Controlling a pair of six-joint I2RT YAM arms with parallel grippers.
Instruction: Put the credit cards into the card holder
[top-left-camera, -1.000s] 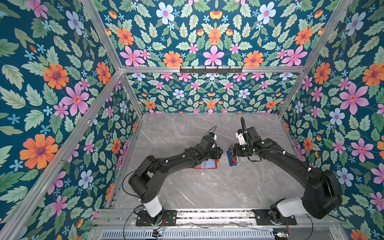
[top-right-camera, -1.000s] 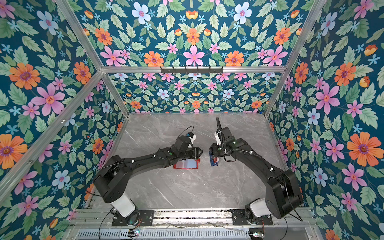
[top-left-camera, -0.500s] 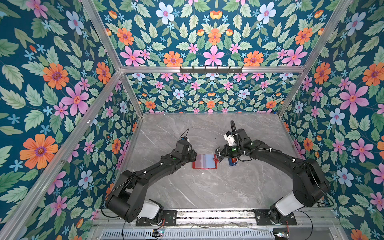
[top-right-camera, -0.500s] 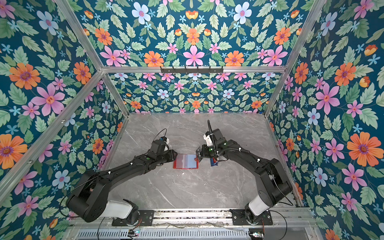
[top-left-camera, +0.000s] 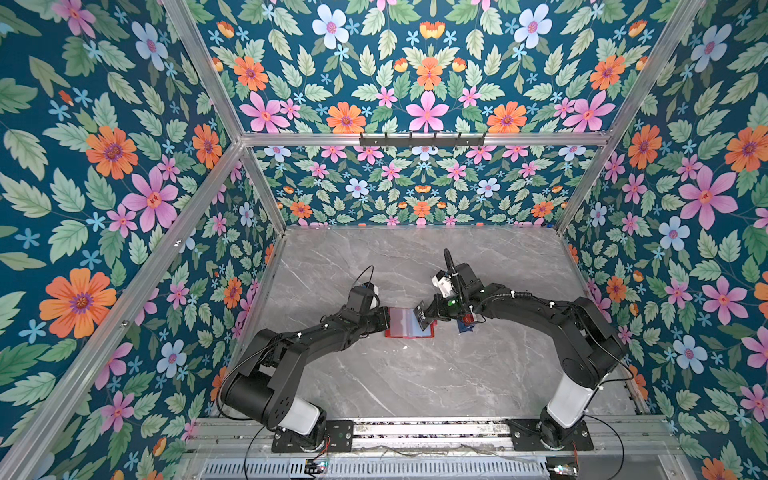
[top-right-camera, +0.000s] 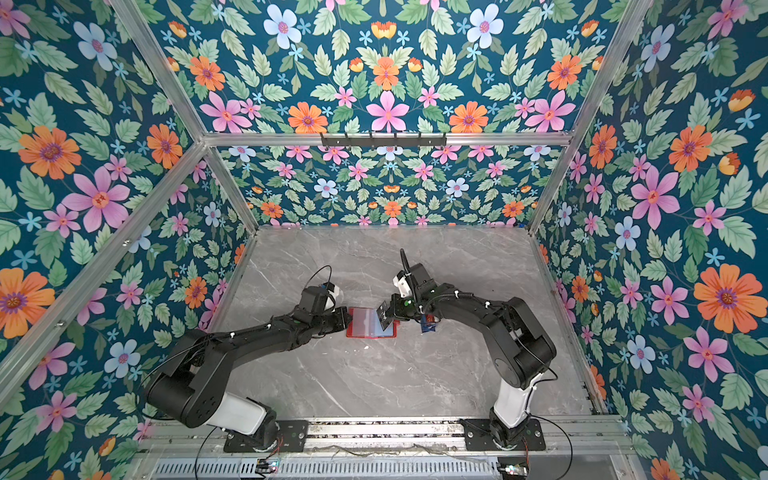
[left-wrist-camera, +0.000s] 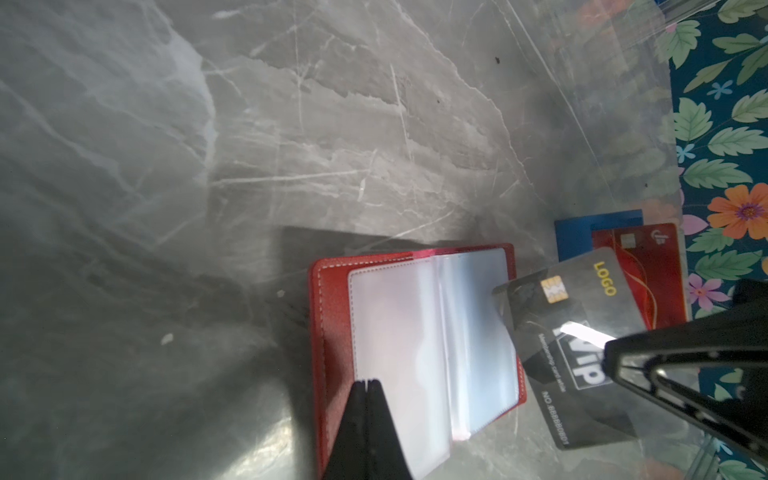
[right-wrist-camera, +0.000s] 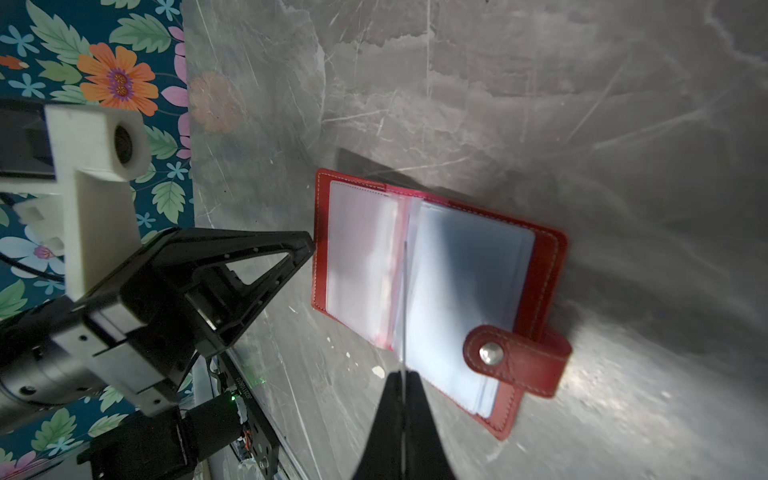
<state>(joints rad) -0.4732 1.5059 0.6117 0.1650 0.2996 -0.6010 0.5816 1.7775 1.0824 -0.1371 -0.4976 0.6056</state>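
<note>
The wallet (top-left-camera: 399, 325) lies open mid-table. The red card (left-wrist-camera: 656, 274), on a blue card, is half hidden behind the dark card (left-wrist-camera: 582, 324), clamped in the right pincer (right-wrist-camera: 402, 386) over the wallet's sleeves. The left pincer (left-wrist-camera: 366, 388) is together at the wallet's opposite edge; whether it pinches anything is unclear.

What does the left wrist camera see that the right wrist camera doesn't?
Only the left wrist view shows the red card lying on the blue card, and the printed face of the dark card. Only the right wrist view shows the snap tab and the white camera on the left arm. Both show the open red card holder on the grey table. The right wrist view catches the dark card too, but only as a thin edge in the right gripper.
</note>
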